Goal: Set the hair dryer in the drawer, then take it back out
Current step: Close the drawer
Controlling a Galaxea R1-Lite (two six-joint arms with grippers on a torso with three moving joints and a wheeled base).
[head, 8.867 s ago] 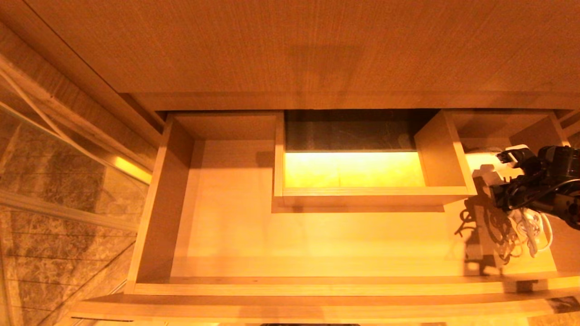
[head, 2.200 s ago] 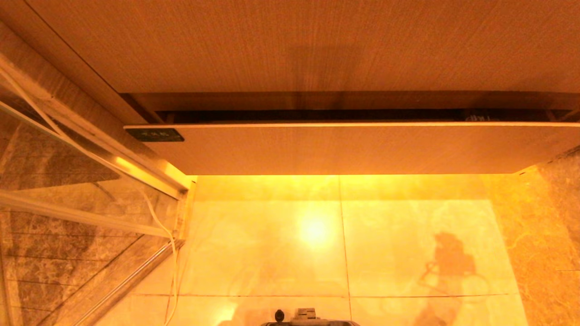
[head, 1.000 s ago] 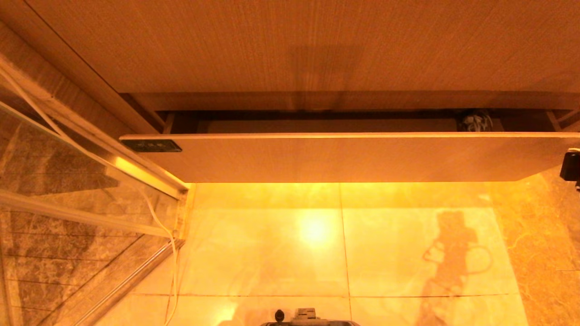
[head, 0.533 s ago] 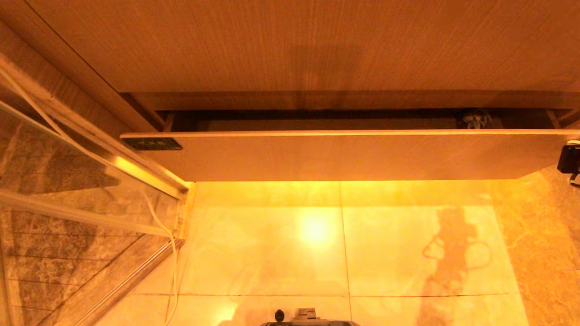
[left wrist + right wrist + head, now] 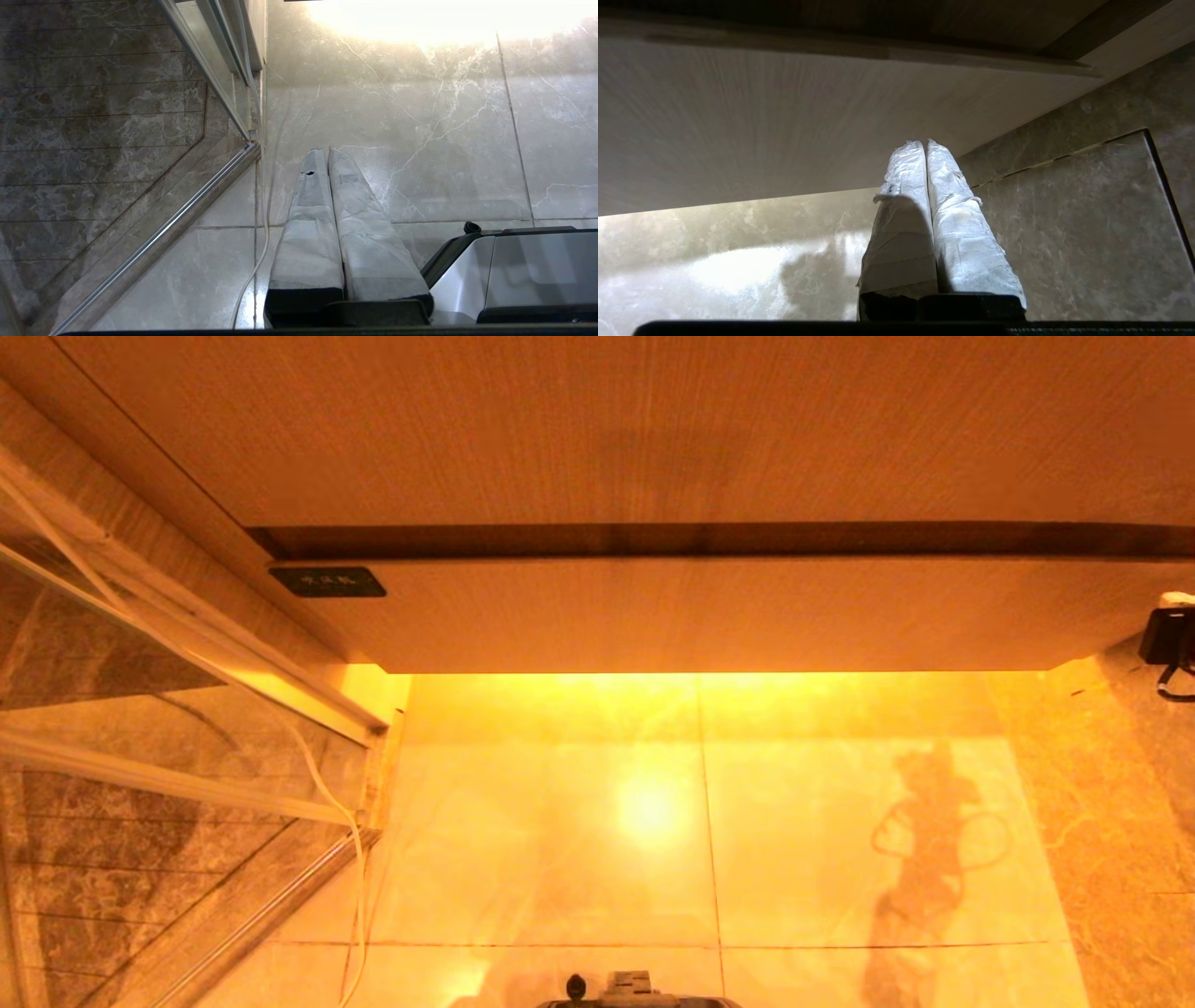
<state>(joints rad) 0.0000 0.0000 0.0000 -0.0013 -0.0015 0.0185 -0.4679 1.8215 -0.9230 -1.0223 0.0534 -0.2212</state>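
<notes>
Wood-grain drawer [image 5: 709,616] sat pushed in flush under the countertop [image 5: 597,429], dark label [image 5: 328,581] at its front's left end. You couldn't see the hair dryer in any view, so no telling where it was. Your right gripper [image 5: 926,143] was at the drawer front's right end, taped fingers [image 5: 957,224] pressed together on nothing, tips close to the lower edge of the front; contact unclear. In the head view only a black bit of that arm [image 5: 1167,637] showed beside the drawer's right corner. Your left gripper [image 5: 326,150] hung over the marble floor [image 5: 444,140] below the drawer, fingers closed, empty, with a white cable [image 5: 259,242] beside it.
</notes>
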